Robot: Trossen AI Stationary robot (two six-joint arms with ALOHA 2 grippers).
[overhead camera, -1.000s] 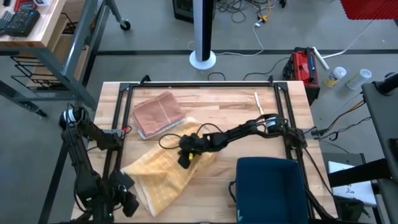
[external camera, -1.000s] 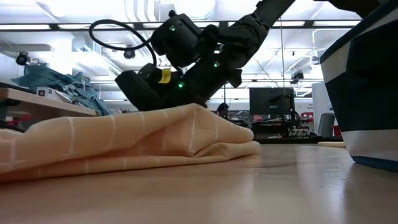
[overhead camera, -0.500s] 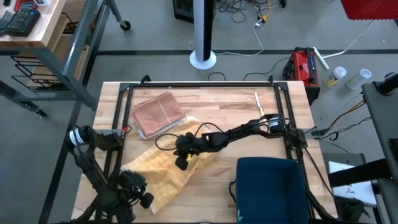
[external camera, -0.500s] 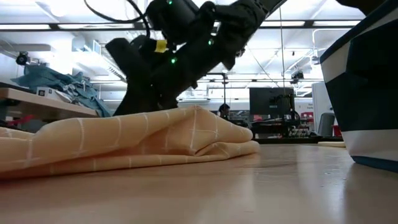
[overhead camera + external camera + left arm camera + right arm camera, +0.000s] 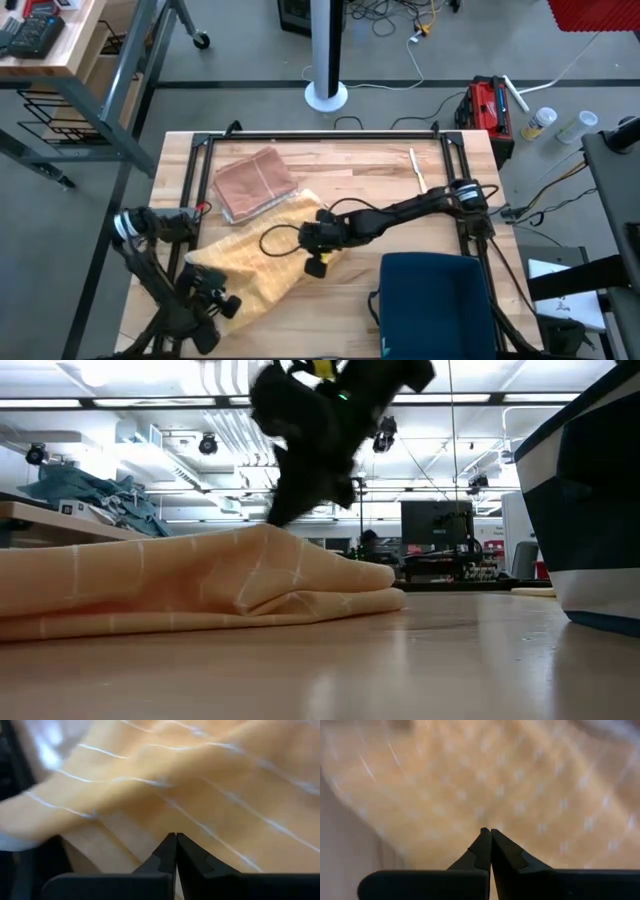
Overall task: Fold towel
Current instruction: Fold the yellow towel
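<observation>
A yellow towel (image 5: 250, 268) with thin white lines lies bunched on the wooden table, left of its middle; in the low view it is a long hump (image 5: 200, 580). My right gripper (image 5: 318, 266) is shut and hangs over the towel's right end, its fingertips (image 5: 487, 831) pointing down at the cloth. My left gripper (image 5: 216, 306) is shut at the towel's near-left edge, and in its wrist view the shut tips (image 5: 175, 837) stand in front of the cloth. My left gripper comes slanting down at the towel's near-left edge (image 5: 150, 827); no cloth shows between its shut fingers, and I cannot tell whether the tips touch it. My right gripper stands just above the hump's top (image 5: 268, 530); I cannot tell whether it touches the cloth.
A folded reddish-brown cloth (image 5: 254, 184) lies at the far left. A dark blue bin (image 5: 434, 300) stands at the near right. A thin white stick (image 5: 417, 168) lies at the far right. Black rails (image 5: 320, 136) frame the table.
My right gripper has risen off the towel and gone a little toward the table's near right. My left gripper has sunk, tipped further downward and come in to the towel's near-left edge. The towel's hump has shifted a little toward the table's left.
</observation>
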